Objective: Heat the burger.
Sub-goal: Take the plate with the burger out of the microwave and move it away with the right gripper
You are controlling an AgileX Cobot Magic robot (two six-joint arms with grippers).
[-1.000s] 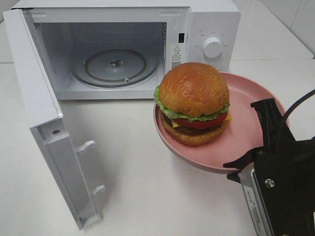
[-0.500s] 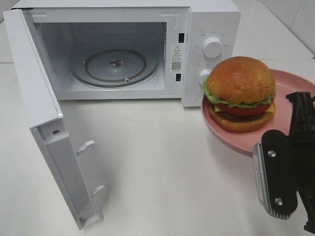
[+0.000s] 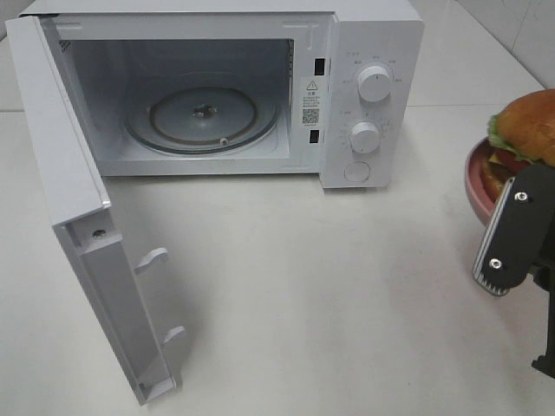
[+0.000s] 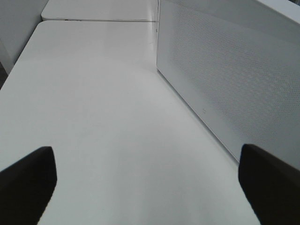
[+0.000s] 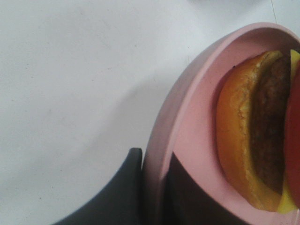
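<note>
The burger (image 3: pixel 531 121), with a golden bun, lettuce and tomato, sits on a pink plate (image 3: pixel 474 180) held above the table at the far right edge of the exterior view, partly cut off. My right gripper (image 3: pixel 510 227) is shut on the plate's near rim. In the right wrist view its dark fingers (image 5: pixel 125 194) clamp the pink plate rim (image 5: pixel 161 140), and the burger's bottom bun and patty (image 5: pixel 253 140) lie just beyond. My left gripper (image 4: pixel 149 187) is open and holds nothing. It hovers over bare table beside the microwave's perforated outer wall (image 4: pixel 234 79).
The white microwave (image 3: pixel 373 43) stands at the back with its door (image 3: pixel 74 191) swung wide open toward the front left. Its glass turntable (image 3: pixel 204 113) holds nothing. Two knobs (image 3: pixel 375 84) and a button are on its right panel. White table (image 3: pixel 303 295) lies in front.
The plate with the burger has moved from in front of the microwave's control panel to the far right edge of the view, carried by my right gripper. The left gripper stayed open.
</note>
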